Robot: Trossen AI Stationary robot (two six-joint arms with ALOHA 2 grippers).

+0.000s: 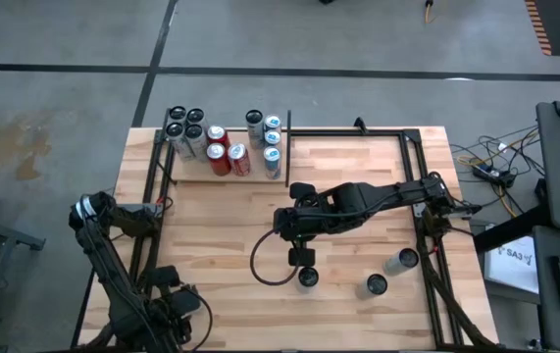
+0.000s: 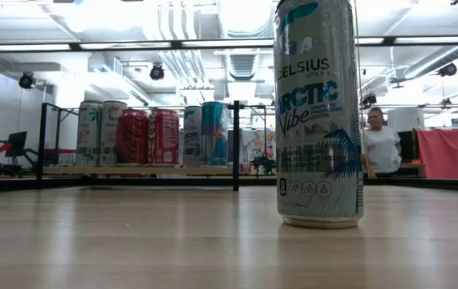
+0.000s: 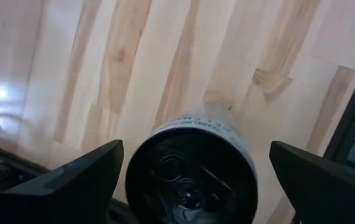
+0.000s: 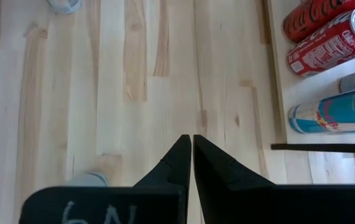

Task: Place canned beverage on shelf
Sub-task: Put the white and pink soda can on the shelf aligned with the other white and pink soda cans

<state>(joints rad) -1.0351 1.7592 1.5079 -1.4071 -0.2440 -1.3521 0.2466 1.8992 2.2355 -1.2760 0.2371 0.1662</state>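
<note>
My left pincer is spread wide, and a canned beverage stands upright between its fingers, with bare wood showing on either side, so I flank it without clasping it. My left arm is folded over the table's near left corner, and from above it hides the can, so I cannot place the can more exactly than that. My right pincer is clenched tight on nothing, its tips pressed together above bare planks near the middle of the table. The shelf lies along the far edge, toward the far left corner. It already carries a cluster of upright cans, among them two red cola cans and a blue one beside its black rod. Three more cans stand loose on the table toward the near edge, right of the middle. One of them, a tall white Celsius can, stands upright, well apart from the shelf.
</note>
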